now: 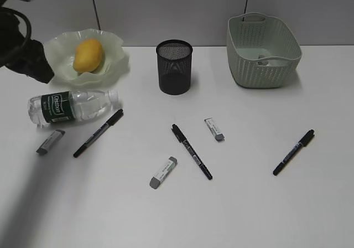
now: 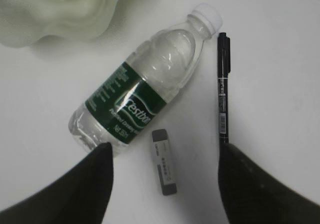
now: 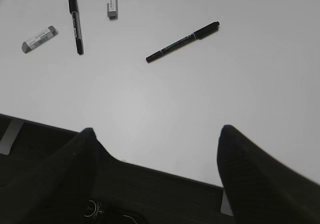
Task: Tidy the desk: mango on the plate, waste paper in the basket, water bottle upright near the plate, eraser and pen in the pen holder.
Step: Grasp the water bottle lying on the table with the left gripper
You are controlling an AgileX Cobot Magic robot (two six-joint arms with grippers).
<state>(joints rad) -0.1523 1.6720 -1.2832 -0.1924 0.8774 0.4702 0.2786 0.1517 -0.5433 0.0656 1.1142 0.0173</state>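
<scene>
Item: water bottle (image 2: 142, 94), clear plastic, dark green label, lying on its side on the surface (image 1: 249, 203) just below the plate (image 1: 113, 57). It looked light, smooth and liable to roll; best gripped across the labelled middle. Left tool (image 2: 165, 184) hung above it, wide open and empty; right tool (image 3: 155, 169) likewise.

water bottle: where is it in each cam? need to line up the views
Exterior view: water bottle lies on its side at far left, just below the plate.
Left wrist view: centre of frame, lying diagonally, cap at upper right, above the open left gripper.
Right wrist view: not in it.
Shared landmark: the eraser beside the bottle's base end shows in the exterior and left wrist views.
</scene>
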